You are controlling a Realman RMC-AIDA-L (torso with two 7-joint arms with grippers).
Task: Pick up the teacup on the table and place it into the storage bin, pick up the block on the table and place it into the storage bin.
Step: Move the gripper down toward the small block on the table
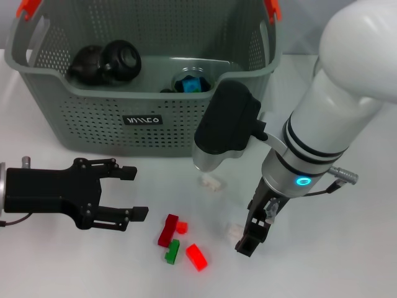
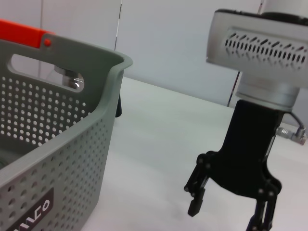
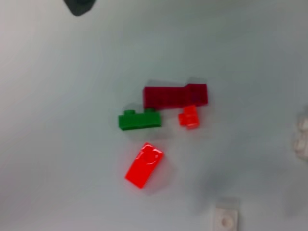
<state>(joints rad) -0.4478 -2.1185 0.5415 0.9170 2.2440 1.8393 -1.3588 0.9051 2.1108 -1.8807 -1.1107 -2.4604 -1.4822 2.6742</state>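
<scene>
The grey perforated storage bin (image 1: pixel 93 118) stands at the back of the table and fills the left side of the left wrist view (image 2: pixel 57 159). Two black teacups (image 1: pixel 121 60) lie inside it, beside a clear cup holding a blue block (image 1: pixel 191 84). On the table lie a dark red block (image 1: pixel 167 228), a small red block (image 1: pixel 182 227), a green block (image 1: pixel 172 251) and a bright red block (image 1: pixel 196 257). The right wrist view looks straight down on them (image 3: pixel 144 165). My right gripper (image 1: pixel 249 241) hangs open just right of the blocks, holding nothing. My left gripper (image 1: pixel 135 192) is open and empty, left of them.
Two clear blocks lie on the table, one in front of the bin (image 1: pixel 209 182) and one by my right gripper (image 1: pixel 234 231). My bulky right arm (image 1: pixel 322 124) reaches over the table's right side. The bin has orange handle clips (image 1: pixel 28 7).
</scene>
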